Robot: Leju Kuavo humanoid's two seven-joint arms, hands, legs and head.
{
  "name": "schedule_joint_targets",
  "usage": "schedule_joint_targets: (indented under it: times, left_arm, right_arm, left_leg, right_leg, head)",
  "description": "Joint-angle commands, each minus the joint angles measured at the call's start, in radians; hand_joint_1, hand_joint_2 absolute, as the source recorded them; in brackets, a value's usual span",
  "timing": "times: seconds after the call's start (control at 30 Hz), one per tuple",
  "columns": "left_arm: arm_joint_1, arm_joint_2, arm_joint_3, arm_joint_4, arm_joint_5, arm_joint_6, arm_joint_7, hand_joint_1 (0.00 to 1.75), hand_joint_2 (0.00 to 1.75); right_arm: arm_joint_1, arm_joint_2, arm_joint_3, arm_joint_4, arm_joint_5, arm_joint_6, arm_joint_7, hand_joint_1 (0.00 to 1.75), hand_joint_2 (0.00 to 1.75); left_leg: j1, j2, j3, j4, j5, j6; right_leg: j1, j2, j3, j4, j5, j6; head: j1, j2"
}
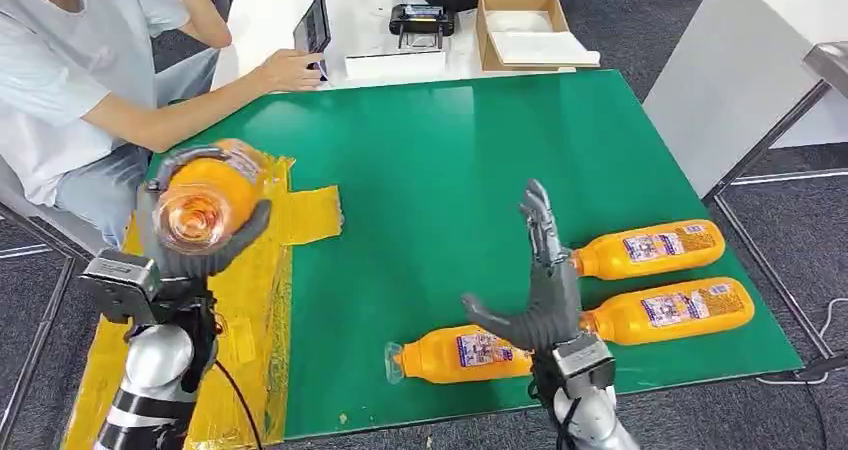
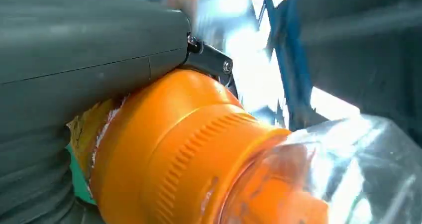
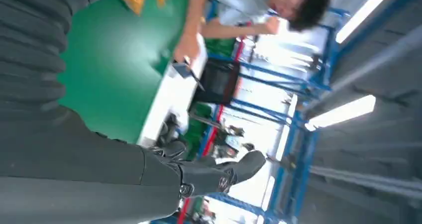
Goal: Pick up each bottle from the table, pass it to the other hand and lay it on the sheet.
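Holding one orange bottle [image 1: 205, 200] raised above the yellow sheet [image 1: 250, 310], the left hand [image 1: 195, 240] wraps its fingers and thumb around the bottle body, with the clear cap turned toward the head camera. The left wrist view shows the same bottle [image 2: 199, 154] pressed against the palm cover. The right hand [image 1: 540, 285] stands upright over the green table [image 1: 450, 160], fingers spread and holding nothing; its thumb [image 3: 234, 171] shows extended in the right wrist view.

Three more bottles lie on the table near the right hand: one just in front of it [image 1: 460, 355], two further right [image 1: 650, 250] [image 1: 670, 310].

Judged from this position, the placement step carries these risks:
- Release from height: the bottle is round and can roll off the sheet onto the table or toward the edge.
- Slippage: the smooth plastic wall may shift in the grasp if the fingers loosen unevenly.
- Contact: the seated person [image 1: 90, 80] is close to the sheet; a wide arm swing could reach the person's forearm.
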Motion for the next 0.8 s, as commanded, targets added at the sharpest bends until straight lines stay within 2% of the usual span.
schedule_joint_targets:
  times: [0.03, 0.07, 0.1, 0.13, 0.17, 0.27, 0.37, 0.5, 0.8]
  left_arm:
    - [-0.154, 0.08, 0.032, 0.261, -0.704, 0.14, 0.21, 1.75, 1.75]
    - [-0.169, 0.078, 0.028, 0.308, -0.881, 0.177, 0.294, 1.75, 1.75]
    - [-0.176, 0.075, 0.017, 0.333, -0.931, 0.186, 0.307, 1.75, 1.75]
    - [-0.194, 0.086, -0.001, 0.411, -1.214, 0.236, 0.423, 1.75, 1.75]
    - [-0.204, 0.089, -0.017, 0.459, -1.288, 0.225, 0.465, 1.75, 1.75]
    - [-0.255, 0.081, -0.069, 0.605, -1.356, 0.074, 0.557, 1.75, 1.75]
    - [-0.3, 0.074, -0.116, 0.697, -1.357, -0.051, 0.593, 1.75, 1.75]
    - [-0.316, 0.067, -0.165, 0.744, -1.34, -0.181, 0.614, 1.75, 1.75]
    - [-0.322, 0.065, -0.178, 0.768, -1.331, -0.21, 0.617, 1.75, 1.75]
  right_arm:
    - [0.024, -0.046, -0.103, -0.152, 0.014, -0.035, 0.007, 0.0, 1.75]
    - [0.025, -0.051, -0.111, -0.162, 0.042, -0.047, 0.003, 0.0, 1.75]
    - [0.025, -0.052, -0.115, -0.167, 0.055, -0.054, 0.003, 0.0, 1.75]
    - [0.014, -0.069, -0.111, -0.171, 0.114, -0.065, 0.016, 0.0, 1.75]
    - [0.012, -0.074, -0.111, -0.174, 0.141, -0.073, 0.021, 0.0, 1.75]
    - [0.016, -0.067, -0.117, -0.19, 0.253, -0.111, 0.05, 0.0, 1.75]
    - [0.029, -0.061, -0.124, -0.207, 0.313, -0.12, 0.081, 0.0, 1.75]
    - [0.038, -0.046, -0.138, -0.21, 0.359, -0.127, 0.098, 0.0, 1.75]
    - [0.035, -0.04, -0.14, -0.201, 0.378, -0.135, 0.102, 0.0, 1.75]
  left_leg:
    - [0.001, -0.004, 0.003, 0.0, 0.0, -0.002]
    - [0.002, -0.005, 0.004, 0.001, -0.001, -0.003]
    - [0.0, -0.004, 0.002, 0.0, 0.0, -0.002]
    - [0.002, -0.006, 0.005, 0.001, 0.0, -0.003]
    - [0.0, -0.003, 0.002, 0.0, 0.0, -0.002]
    - [0.0, -0.003, 0.004, -0.001, 0.0, -0.002]
    - [0.001, -0.006, 0.006, 0.0, 0.0, -0.003]
    - [0.0, -0.002, 0.002, 0.0, 0.0, -0.001]
    - [0.002, -0.001, 0.005, 0.001, -0.002, -0.003]
  right_leg:
    - [0.001, -0.005, 0.004, 0.0, -0.001, -0.002]
    - [0.002, -0.005, 0.006, 0.0, -0.002, -0.003]
    - [0.0, -0.004, 0.003, 0.0, -0.001, -0.001]
    - [0.002, -0.006, 0.007, 0.0, -0.002, -0.002]
    - [0.0, -0.003, 0.003, 0.0, 0.0, -0.001]
    - [0.0, -0.004, 0.005, -0.001, -0.001, -0.001]
    - [0.001, -0.008, 0.008, -0.001, -0.002, -0.003]
    - [0.0, -0.003, 0.003, -0.001, 0.0, -0.001]
    - [0.002, -0.002, 0.006, 0.0, -0.001, -0.002]
  head:
    - [0.0, 0.0]
    - [0.0, 0.0]
    - [0.0, 0.0]
    - [0.001, 0.0]
    - [0.0, 0.0]
    - [0.0, 0.0]
    - [0.0, 0.0]
    - [0.0, 0.0]
    - [0.0, 0.0]
